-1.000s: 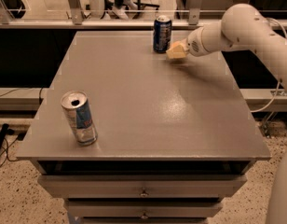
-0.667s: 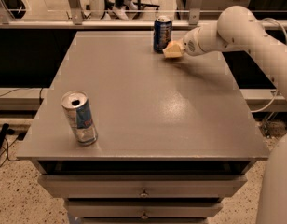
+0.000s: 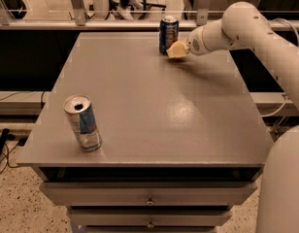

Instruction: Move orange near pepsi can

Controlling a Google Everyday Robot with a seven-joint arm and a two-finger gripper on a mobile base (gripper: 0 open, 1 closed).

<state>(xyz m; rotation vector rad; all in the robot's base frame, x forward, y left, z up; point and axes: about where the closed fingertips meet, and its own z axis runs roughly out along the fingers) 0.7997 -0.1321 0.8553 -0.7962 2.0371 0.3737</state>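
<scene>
1. The orange does not show as a separate thing. It probably sits hidden in the pale tip of the gripper point(image 3: 177, 50), low over the table's point(image 3: 154, 110) far edge.
2. Whether the gripper clamps it or is slack, I cannot tell.
3. The pepsi can point(image 3: 168, 34) stands upright just beside that tip, on the side away from the arm.
4. Likely only letting go remains, with no sideways travel.
5. The silver-and-blue can point(image 3: 82, 123) stands well apart, at the near corner.

Table point(image 3: 188, 115): silver can point(image 3: 82, 123); pepsi can point(image 3: 168, 33) beside end effector point(image 3: 176, 50)
</scene>
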